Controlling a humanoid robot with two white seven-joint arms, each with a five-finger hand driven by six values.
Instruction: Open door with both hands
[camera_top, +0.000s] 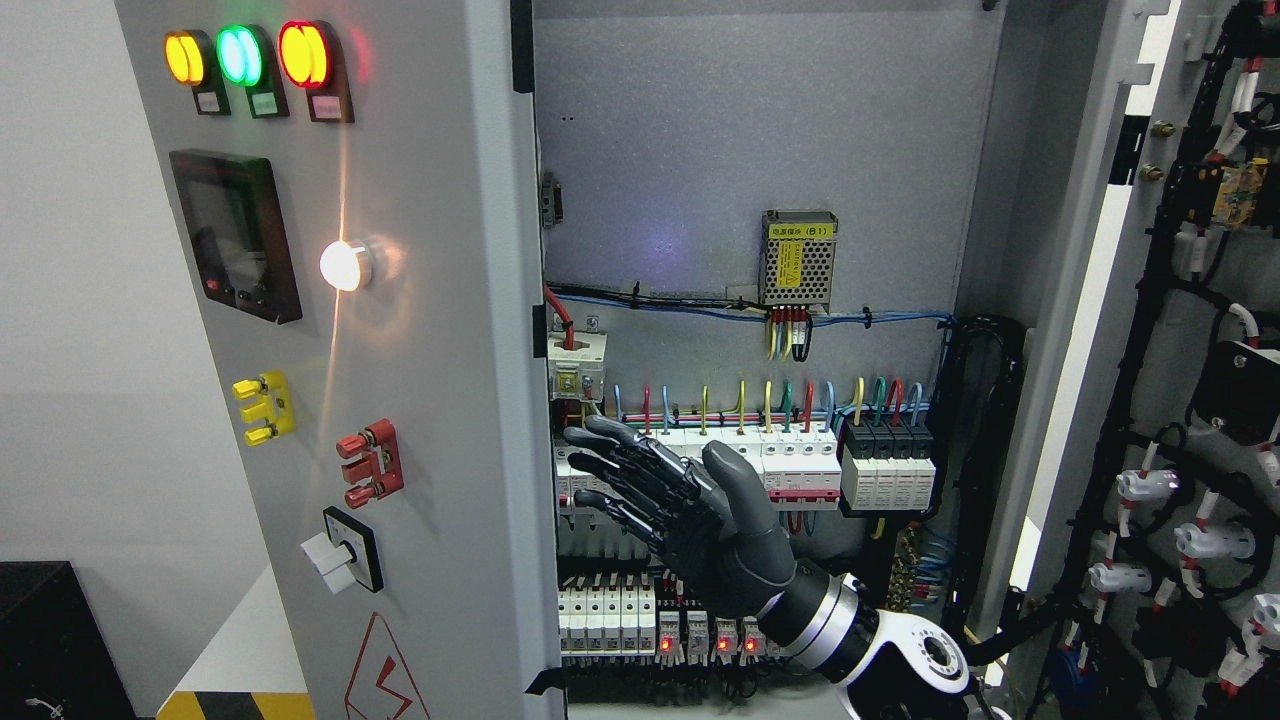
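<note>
Head view: right door open, right hand inside cabinet

Right robot hand (665, 490) fingers spread, holding nothing, in front of the breakers (790, 460). Left door (400, 400) still closed, right door (1150, 400) swung open. Left hand unseen. Opening isn't done; next likely pushing the left door open from inside.
</note>
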